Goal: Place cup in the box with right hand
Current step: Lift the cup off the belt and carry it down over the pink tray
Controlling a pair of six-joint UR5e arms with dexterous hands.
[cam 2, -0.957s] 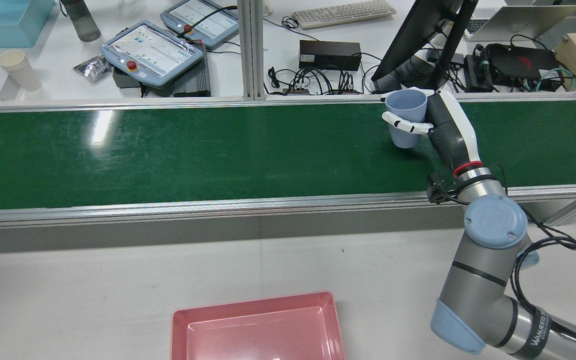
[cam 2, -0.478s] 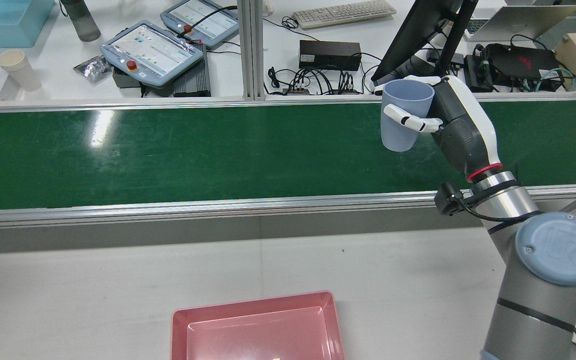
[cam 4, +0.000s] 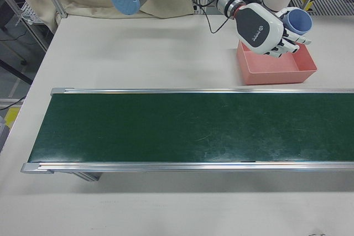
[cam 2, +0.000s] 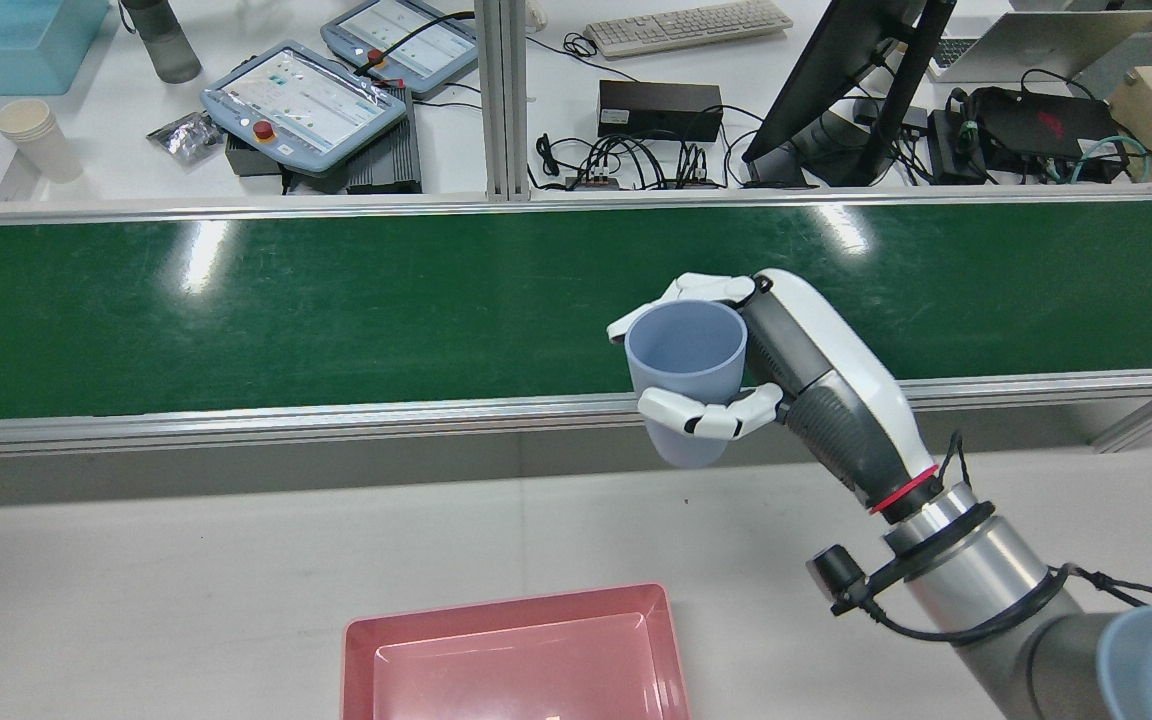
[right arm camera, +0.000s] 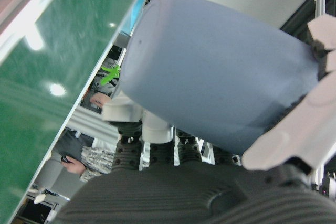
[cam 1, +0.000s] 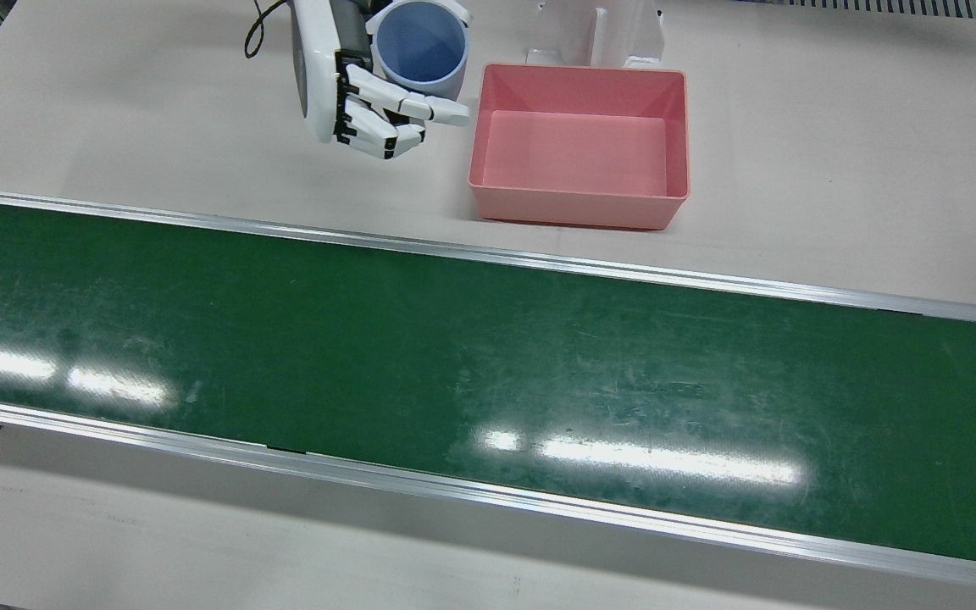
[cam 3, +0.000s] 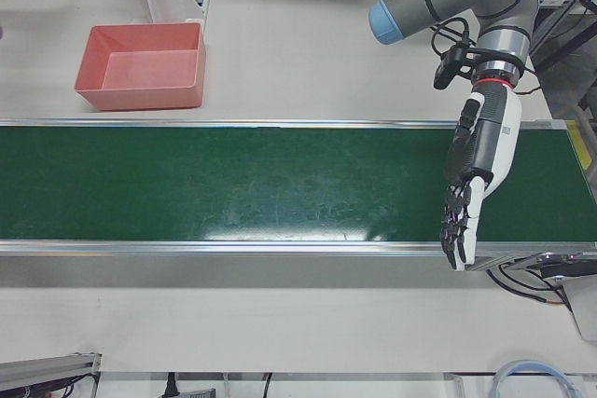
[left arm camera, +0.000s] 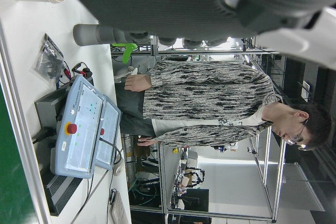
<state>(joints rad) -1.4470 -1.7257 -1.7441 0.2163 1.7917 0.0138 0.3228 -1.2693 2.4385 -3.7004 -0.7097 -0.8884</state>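
1 cup (cam 2: 686, 380) sits upright (mouth up) inside the right hand (cam 2: 736, 370).

- One blue cup (cam 2: 686, 385).
- One pink box (cam 1: 579, 144), empty.
- One green conveyor belt (cam 1: 454, 373).
- Two robot arms, so two hands: the right hand (cam 2: 736, 380) and the left hand (cam 3: 471, 188).
- On the far surface (cam 2: 556, 90): two teach pendants (cam 2: 306, 100), one keyboard (cam 2: 686, 25), one stack of paper cups (cam 2: 36, 138), one monitor (cam 2: 836, 70).
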